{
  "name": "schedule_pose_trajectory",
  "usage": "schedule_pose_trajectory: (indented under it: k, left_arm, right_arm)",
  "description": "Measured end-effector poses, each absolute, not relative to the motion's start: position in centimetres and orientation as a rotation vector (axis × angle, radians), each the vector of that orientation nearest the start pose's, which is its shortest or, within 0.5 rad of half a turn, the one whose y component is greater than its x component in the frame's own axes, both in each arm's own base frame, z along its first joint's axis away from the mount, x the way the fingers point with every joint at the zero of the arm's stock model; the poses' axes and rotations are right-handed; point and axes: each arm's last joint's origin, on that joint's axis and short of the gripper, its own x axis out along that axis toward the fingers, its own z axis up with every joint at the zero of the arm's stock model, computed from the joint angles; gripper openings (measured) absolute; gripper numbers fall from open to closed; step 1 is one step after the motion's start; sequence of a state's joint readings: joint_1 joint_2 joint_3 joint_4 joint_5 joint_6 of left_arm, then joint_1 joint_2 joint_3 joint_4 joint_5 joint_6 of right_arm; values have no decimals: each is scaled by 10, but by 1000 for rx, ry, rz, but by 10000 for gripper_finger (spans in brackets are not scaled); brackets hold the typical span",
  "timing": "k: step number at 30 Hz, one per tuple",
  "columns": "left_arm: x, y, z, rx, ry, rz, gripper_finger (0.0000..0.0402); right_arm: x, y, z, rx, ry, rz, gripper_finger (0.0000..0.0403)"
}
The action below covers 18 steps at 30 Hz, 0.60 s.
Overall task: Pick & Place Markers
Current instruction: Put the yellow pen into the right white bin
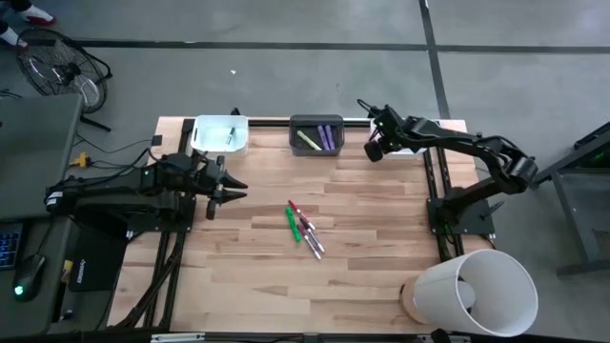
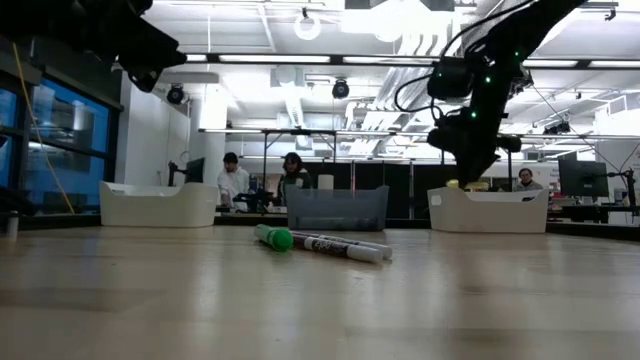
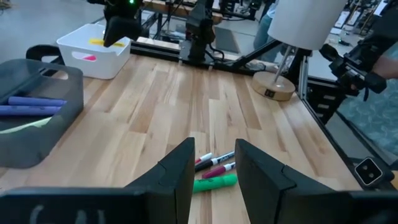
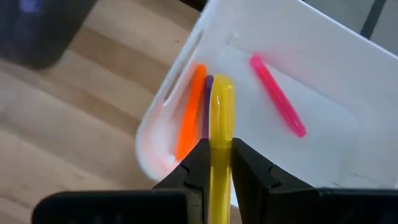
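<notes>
I see a yellow marker (image 4: pixel 221 118) between my right gripper's (image 4: pixel 219 163) dark fingers, above a white bin (image 4: pixel 323 74) holding orange (image 4: pixel 188 112) and pink markers (image 4: pixel 277 96). At table centre lie a green marker (image 1: pixel 292 224) and red-capped white ones (image 1: pixel 307 227). At twelve o'clock a grey bin (image 1: pixel 315 125) holds purple (image 1: pixel 329 136) and yellow-green (image 1: pixel 307 140). The table (image 1: pixel 381 248) is pale striped wood.

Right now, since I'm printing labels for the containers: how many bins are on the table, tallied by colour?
White bins: 2, one and another
Grey bin: 1
Total: 3
</notes>
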<state>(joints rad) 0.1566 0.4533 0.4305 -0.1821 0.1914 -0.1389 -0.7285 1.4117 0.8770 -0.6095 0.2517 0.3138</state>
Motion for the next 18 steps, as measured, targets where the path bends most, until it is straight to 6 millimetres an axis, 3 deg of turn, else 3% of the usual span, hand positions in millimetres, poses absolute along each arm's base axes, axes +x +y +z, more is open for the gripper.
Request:
schedule_pose_trajectory:
  k: [18]
  left_arm:
    - [123, 14, 254, -182, 205, -17, 113]
  right_arm:
    - [166, -189, 177, 549, 990, -1120, 58]
